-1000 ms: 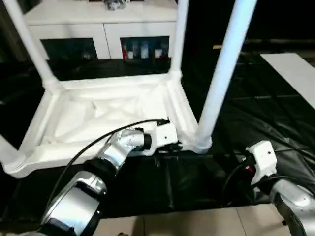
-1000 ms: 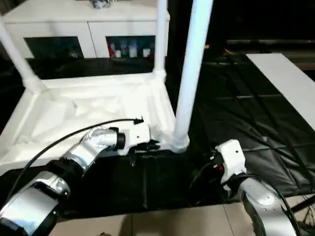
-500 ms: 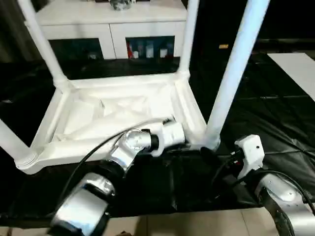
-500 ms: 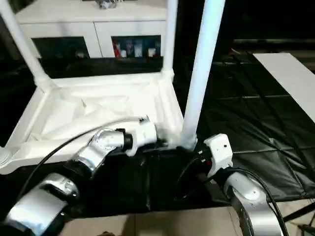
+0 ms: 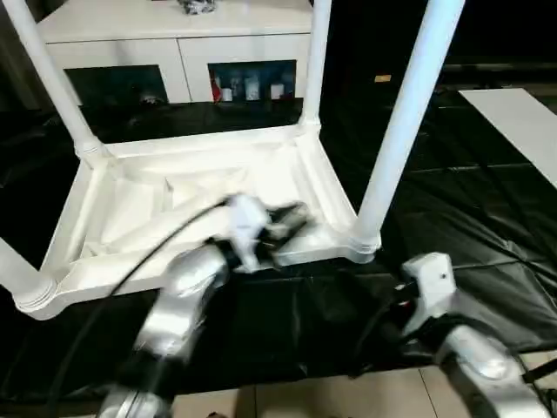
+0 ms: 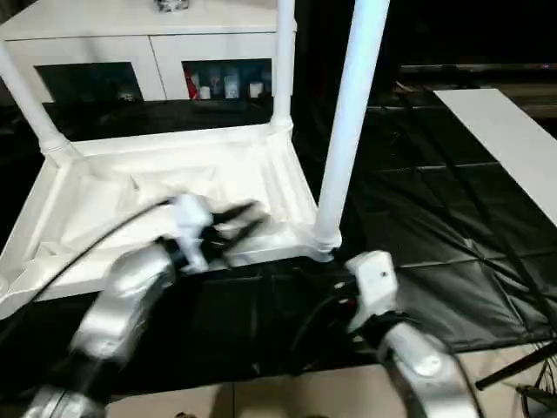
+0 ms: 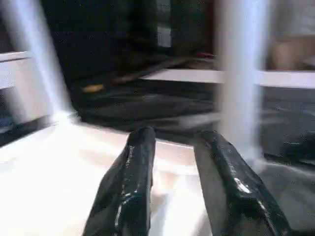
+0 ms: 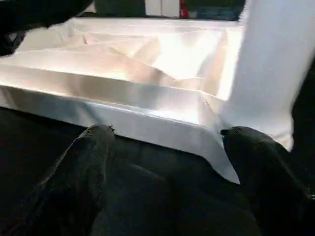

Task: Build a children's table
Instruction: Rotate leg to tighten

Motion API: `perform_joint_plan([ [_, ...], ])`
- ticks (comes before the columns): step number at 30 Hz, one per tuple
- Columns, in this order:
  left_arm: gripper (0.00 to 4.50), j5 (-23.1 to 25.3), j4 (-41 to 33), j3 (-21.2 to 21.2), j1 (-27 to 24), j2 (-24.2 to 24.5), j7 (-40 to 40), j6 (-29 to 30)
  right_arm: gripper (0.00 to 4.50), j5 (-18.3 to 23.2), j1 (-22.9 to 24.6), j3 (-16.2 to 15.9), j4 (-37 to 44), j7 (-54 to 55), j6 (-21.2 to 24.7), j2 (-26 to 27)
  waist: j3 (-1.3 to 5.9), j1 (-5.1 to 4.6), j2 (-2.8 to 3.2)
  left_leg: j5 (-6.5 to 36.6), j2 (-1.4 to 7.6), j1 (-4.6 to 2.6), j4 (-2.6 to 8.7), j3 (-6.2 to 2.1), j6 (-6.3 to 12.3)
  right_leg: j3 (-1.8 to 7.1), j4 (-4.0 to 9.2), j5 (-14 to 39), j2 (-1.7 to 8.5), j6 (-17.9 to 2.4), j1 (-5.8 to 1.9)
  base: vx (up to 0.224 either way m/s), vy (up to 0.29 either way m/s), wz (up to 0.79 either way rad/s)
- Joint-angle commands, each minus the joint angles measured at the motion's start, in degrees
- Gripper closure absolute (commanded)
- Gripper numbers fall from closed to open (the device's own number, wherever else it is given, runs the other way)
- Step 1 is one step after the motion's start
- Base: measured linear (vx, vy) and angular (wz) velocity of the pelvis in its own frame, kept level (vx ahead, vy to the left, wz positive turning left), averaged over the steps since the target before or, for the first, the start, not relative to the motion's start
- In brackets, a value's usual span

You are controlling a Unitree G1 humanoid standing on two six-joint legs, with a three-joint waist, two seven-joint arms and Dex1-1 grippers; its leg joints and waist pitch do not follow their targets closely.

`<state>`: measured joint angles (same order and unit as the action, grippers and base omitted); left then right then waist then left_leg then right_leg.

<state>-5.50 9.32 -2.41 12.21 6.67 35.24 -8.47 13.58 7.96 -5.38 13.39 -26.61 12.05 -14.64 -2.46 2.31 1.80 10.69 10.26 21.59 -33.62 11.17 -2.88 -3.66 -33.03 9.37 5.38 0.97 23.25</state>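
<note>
Left hand [image 5: 294,216] has let go of the near rim of the upturned tabletop [image 5: 130,209] and lifted above it, its fingers [image 7: 133,167] now a little apart and holding nothing; a second ago they were pinched shut at that rim. Right hand [image 8: 165,162] hangs wide open and empty at 5 o'clock of the near-right leg [image 5: 396,131], just short of the corner socket. All four legs stick up from the corner sockets of the tabletop, which lies on the black covering [image 5: 470,200], so assembly looks essentially done.

Silver forearms [image 5: 178,300], white wrists (black cables, claws)
</note>
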Motion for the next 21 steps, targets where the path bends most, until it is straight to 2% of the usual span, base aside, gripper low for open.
perform_joint_plan([
  [1, 2.85, 1.4, -3.2, 3.2, -3.3, 1.0, -3.7, -1.5, 0.59, -0.7, -0.6, -0.7, 0.6, 0.3, -1.5, 0.6, 2.47, -0.24, -0.91, 21.5, 3.16, 0.05, 5.18, -1.86, 1.93, 2.18, 4.83, 24.9, 2.96, -6.9, -2.07, 0.000, 0.000, 0.00],
  [2, 2.85, 1.2, -4.7, 5.1, -5.3, 0.3, -5.5, -2.6, 0.59, -1.4, -0.7, -0.7, 0.0, 1.1, -2.5, 1.1, 2.48, -0.37, -1.48, 22.5, 2.98, -0.31, 5.05, -1.76, 1.79, 2.10, 5.25, 27.5, 2.67, -5.6, -1.65, 0.000, 0.000, 0.00],
  [3, 2.85, 1.1, -6.7, 6.9, -7.6, -0.3, -7.0, -3.9, 0.59, -2.2, -1.1, -0.4, -0.7, 2.4, -3.8, 1.9, 2.58, -0.23, -1.88, 22.5, 3.03, -0.53, 4.88, -1.75, 1.69, 2.24, 5.16, 27.9, 2.84, -5.4, -1.50, 0.000, 0.000, 0.00],
  [4, 2.85, 1.3, -8.2, 8.3, -9.6, -0.6, -7.9, -5.5, 0.59, -2.6, -1.4, 0.4, -1.6, 3.9, -5.1, 2.9, 2.46, -0.16, -1.17, 22.4, 3.23, -0.54, 5.10, -1.90, 1.35, 2.36, 5.25, 27.5, 3.06, -5.9, -1.30, 0.000, 0.000, 0.00],
  [5, 2.85, 1.4, -9.1, 9.1, -10.9, -0.7, -8.4, -6.6, 0.59, -2.7, -1.7, 0.9, -2.1, 4.9, -5.9, 3.5, 2.25, -0.36, -1.16, 23.4, 3.17, -0.30, 5.35, -1.97, 0.84, 2.19, 5.40, 28.1, 2.77, -5.3, -1.30, 0.000, 0.000, 0.00],
  [6, 2.85, 1.4, -10.5, 10.0, -12.9, -1.0, -8.7, -9.2, 0.59, -2.8, -2.0, 1.7, -2.8, 6.1, -6.7, 4.2, 2.31, -0.38, -2.14, 23.9, 3.18, -0.45, 5.25, -1.92, 0.79, 2.16, 5.54, 28.5, 2.69, -4.9, -1.16, 0.000, 0.000, 0.00],
  [7, 2.54, 2.3, -11.8, 11.2, -14.3, -1.2, -9.9, -11.6, 0.59, -2.5, -2.3, 2.1, -3.1, 6.6, -7.0, 4.6, 2.25, -0.28, -2.51, 25.0, 3.25, -0.69, 5.34, -1.94, 0.59, 2.29, 5.55, 29.0, 2.70, -4.6, -0.95, 0.000, 0.000, 0.00],
  [8, 2.54, 2.2, -13.3, 12.4, -15.7, -1.9, -11.5, -12.4, 0.59, -2.5, -2.6, 2.2, -3.5, 6.7, -7.1, 4.8, 2.27, 0.00, -2.01, 25.4, 3.37, -0.89, 5.41, -1.99, 0.25, 2.42, 5.34, 27.5, 2.56, -4.7, -0.86, 0.000, 0.000, 0.00],
  [9, 2.44, 3.0, -15.4, 14.4, -17.2, -2.9, -15.8, -13.5, 0.59, -2.7, -3.1, 2.0, -4.1, 6.7, -7.3, 5.1, 2.24, -0.02, -1.98, 25.9, 3.47, -0.90, 5.48, -1.98, -0.20, 2.45, 5.21, 25.6, 2.45, -5.0, -0.88, 0.000, 0.000, 0.00],
  [10, 2.44, 3.0, -15.4, 14.4, -17.2, -2.9, -15.8, -13.5, 0.59, -2.7, -3.1, 2.0, -4.1, 6.7, -7.3, 5.1, 2.23, -0.06, -2.04, 26.0, 3.49, -0.72, 5.57, -2.07, -0.38, 2.41, 5.05, 24.6, 2.39, -5.1, -1.05, 0.000, 0.000, 0.00],
  [11, 2.34, 2.6, -17.3, 15.7, -17.6, -3.7, -18.9, -12.5, 0.59, -3.0, -3.7, 1.8, -4.4, 6.7, -7.4, 5.4, 2.33, 0.06, -2.91, 26.2, 3.42, -0.66, 5.47, -1.99, -0.36, 2.40, 4.77, 23.8, 2.37, -4.8, -1.13, 0.000, 0.000, 0.00],
  [12, 2.34, 2.7, -17.8, 15.8, -17.7, -3.7, -19.5, -12.2, 0.59, -3.1, -3.9, 1.7, -4.5, 6.8, -7.5, 5.5, 2.31, 0.14, -2.73, 26.1, 3.36, -0.71, 5.52, -2.01, -0.33, 2.46, 4.78, 23.6, 2.39, -4.8, -1.08, 0.000, 0.000, 0.00],
  [13, 2.14, 2.8, -17.9, 15.8, -17.7, -3.7, -19.7, -12.0, 0.59, -3.1, -4.0, 1.7, -4.5, 6.9, -7.6, 5.5, 2.26, 0.19, -2.90, 26.0, 3.29, -0.65, 5.49, -1.98, -0.24, 2.51, 4.87, 23.8, 2.43, -4.4, -1.03, 0.000, 0.000, 0.00],
  [14, 2.14, 3.2, -18.5, 14.9, -17.8, -3.7, -20.3, -7.8, 0.59, -3.7, -4.8, 1.4, -5.2, 7.6, -8.1, 6.1, 2.26, 0.27, -3.33, 25.9, 3.36, -0.61, 5.53, -1.96, -0.46, 2.54, 4.83, 24.2, 2.50, -3.9, -1.05, 0.000, 0.000, 0.00],
  [15, 2.08, 3.2, -18.5, 14.9, -17.8, -3.7, -20.3, -7.8, 0.59, -3.7, -4.8, 1.4, -5.2, 7.6, -8.1, 6.1, 2.27, 0.36, -3.23, 25.7, 3.25, -0.63, 5.51, -2.02, -0.54, 2.53, 4.76, 24.3, 2.49, -3.8, -1.00, 0.000, 0.000, 0.00],
  [17, 1.86, 3.5, -18.5, 13.5, -18.0, -4.1, -20.6, -3.2, 0.59, -4.2, -5.2, 1.3, -6.3, 8.6, -8.9, 6.8, 2.30, 0.42, -3.19, 25.6, 3.16, -0.63, 5.50, -2.08, -0.88, 2.56, 4.78, 24.5, 2.44, -3.4, -0.97, 0.000, 0.000, 0.00],
  [19, 1.86, 3.5, -18.5, 13.1, -18.3, -4.3, -20.7, -2.7, 0.59, -4.2, -5.2, 1.2, -6.6, 9.0, -9.1, 7.2, 2.32, 0.44, -3.15, 25.7, 3.15, -0.57, 5.53, -2.10, -1.24, 2.58, 4.81, 24.1, 2.46, -3.2, -1.00, 0.000, 0.000, 0.00],
  [21, 1.86, 4.0, -19.0, 14.0, -19.2, -4.7, -22.8, -4.2, 0.59, -4.8, -5.1, 0.3, -6.3, 8.7, -9.9, 7.3, 2.43, 0.63, -2.61, 25.7, 3.09, -0.59, 5.48, -2.15, -1.35, 2.58, 4.85, 23.2, 2.44, -3.2, -1.08, 0.000, 0.000, 0.00],
])
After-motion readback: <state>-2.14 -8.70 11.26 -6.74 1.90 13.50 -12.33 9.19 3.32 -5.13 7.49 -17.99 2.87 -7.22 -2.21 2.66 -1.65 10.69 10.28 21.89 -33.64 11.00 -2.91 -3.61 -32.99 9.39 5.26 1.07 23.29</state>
